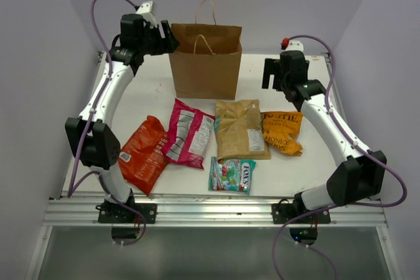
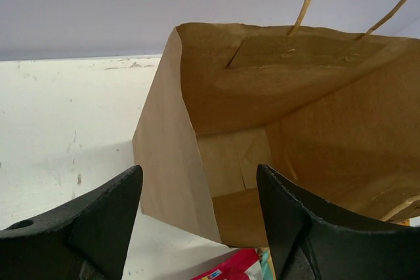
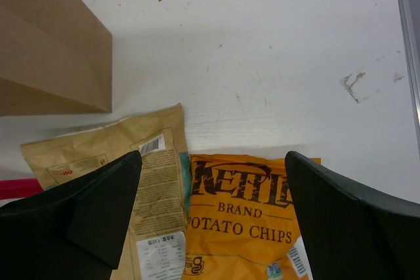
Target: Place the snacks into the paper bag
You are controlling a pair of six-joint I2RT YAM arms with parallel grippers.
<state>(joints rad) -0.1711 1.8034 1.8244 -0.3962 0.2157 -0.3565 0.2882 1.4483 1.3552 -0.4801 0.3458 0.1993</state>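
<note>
The brown paper bag point(image 1: 205, 62) stands upright at the back middle, mouth open and nothing in it in the left wrist view point(image 2: 275, 136). In front lie the red-orange chip bag point(image 1: 143, 154), magenta bag point(image 1: 188, 134), tan kraft pouch point(image 1: 240, 129), orange-yellow bag point(image 1: 283, 132) and teal candy packet point(image 1: 231, 175). My left gripper point(image 1: 169, 39) is open and empty, raised by the bag's upper left corner. My right gripper point(image 1: 273, 77) is open and empty above the table, behind the orange-yellow bag point(image 3: 252, 221) and the kraft pouch point(image 3: 141, 181).
The white table point(image 1: 151, 90) ends at a metal rail point(image 1: 210, 209) along the front. Lavender walls close in the back and both sides. A red button point(image 1: 285, 42) sits on top of my right wrist.
</note>
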